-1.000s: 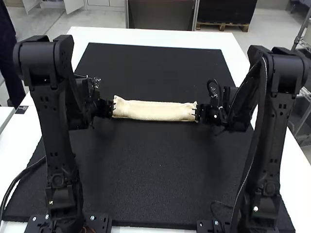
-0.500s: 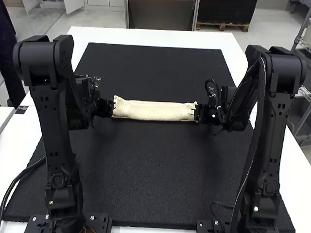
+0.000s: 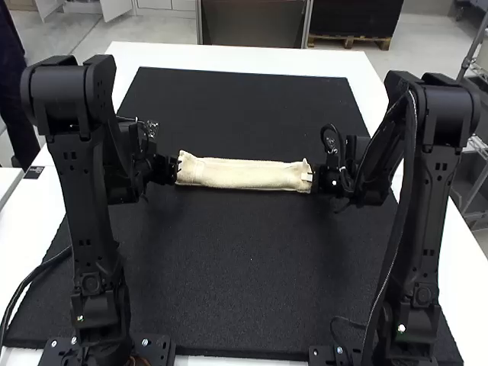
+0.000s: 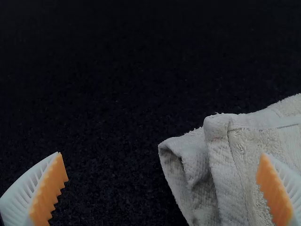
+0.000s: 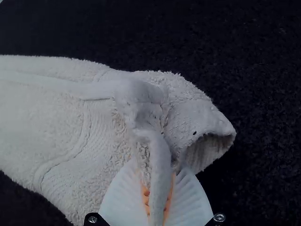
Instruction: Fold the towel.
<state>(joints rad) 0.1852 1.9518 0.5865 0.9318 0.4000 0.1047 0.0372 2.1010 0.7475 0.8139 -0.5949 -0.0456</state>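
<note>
Your left arm [image 3: 85, 198] stands at the left of the frame, rising from the lower left to a bent joint at the upper left; from there its forearm drops forward and the wrist turns inward, so that the left gripper [image 3: 175, 167] points rightward at the towel's left end. Your right arm [image 3: 438, 217] roughly mirrors it, climbing from the lower right to its high bend at the upper right, with the right gripper [image 3: 314, 178] turned leftward to the towel's other end.

The towel [image 3: 240, 174] is folded into a long, narrow strip running left to right, just above the middle of the frame, over the black mat [image 3: 229, 259] on the white tabletop [image 3: 221, 55].

In your left wrist view, the left gripper [image 4: 161, 154] has its jaws wide apart, the orange pads [image 4: 51, 188] well away from each other; one finger overlaps the end of the towel, and nothing is pinched. In your right wrist view, the right gripper [image 5: 159, 168] has its jaws closed on a raised fold at the towel's end, where the layers show an open, curled edge beside the grip.
</note>
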